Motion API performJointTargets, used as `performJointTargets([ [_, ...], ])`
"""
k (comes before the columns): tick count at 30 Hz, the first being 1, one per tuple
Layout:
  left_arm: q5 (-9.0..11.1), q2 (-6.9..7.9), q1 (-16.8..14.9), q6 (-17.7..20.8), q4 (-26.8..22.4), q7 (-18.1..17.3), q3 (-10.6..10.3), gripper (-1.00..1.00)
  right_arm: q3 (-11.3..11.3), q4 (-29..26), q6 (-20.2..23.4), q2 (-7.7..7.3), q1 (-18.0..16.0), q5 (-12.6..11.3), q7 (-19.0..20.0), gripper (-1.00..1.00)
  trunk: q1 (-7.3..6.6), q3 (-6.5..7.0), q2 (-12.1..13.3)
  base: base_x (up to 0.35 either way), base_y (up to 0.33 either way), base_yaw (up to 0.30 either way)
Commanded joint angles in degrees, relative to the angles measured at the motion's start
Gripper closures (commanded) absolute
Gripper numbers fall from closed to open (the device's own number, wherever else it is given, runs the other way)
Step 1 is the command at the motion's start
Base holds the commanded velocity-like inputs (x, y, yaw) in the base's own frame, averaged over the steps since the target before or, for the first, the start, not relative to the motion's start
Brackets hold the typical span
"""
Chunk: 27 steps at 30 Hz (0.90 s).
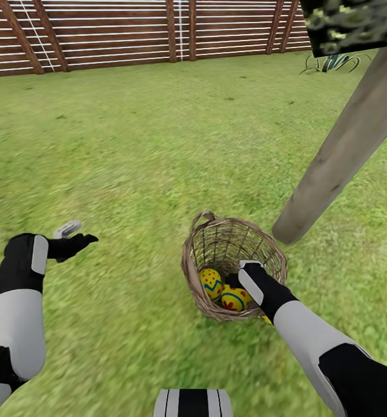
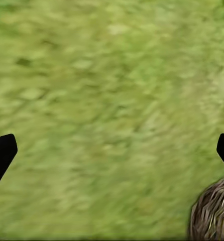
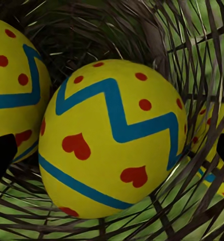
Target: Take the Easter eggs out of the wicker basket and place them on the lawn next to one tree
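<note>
woven tan wicker basket sits on the lawn just beside the foot of a leaning grey-brown tree, with the right claw lowered inside it, its fingers spread wide either side of a yellow easter egg banded in blue zigzag with red hearts, not yet closed on it. a second egg lies touching beside it, and a third peeks out behind the weave. by the look of it, one egg has left the basket, so two transfers remain. the left claw hangs empty and open over bare grass, well apart from the basket. a slatted wooden fence closes the garden's far edge.
</note>
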Motion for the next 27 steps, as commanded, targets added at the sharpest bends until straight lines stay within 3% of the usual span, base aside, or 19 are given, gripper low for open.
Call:
performJointTargets([
  [1,0.09,-0.04,-0.04,0.25,0.33,-0.10,0.13,-1.00,0.36,-0.05,0.10,-0.08,-0.04,-0.61,-0.54,-1.00,-0.01,-0.04,-0.02,0.003,-0.019,0.000],
  [18,0.13,-0.09,-0.03,0.11,8.54,-0.12,0.15,-1.00,0.43,0.16,-1.81,-1.02,-0.06,-0.61,-0.46,-1.00,-0.01,-0.04,-0.02,0.001,-0.014,0.000],
  [27,0.06,-0.04,-0.03,0.09,9.86,-0.02,0.15,-1.00,0.52,0.17,-1.88,-0.96,-0.04,-0.66,-0.45,-1.00,0.17,-1.59,-0.11,0.000,0.000,0.000],
])
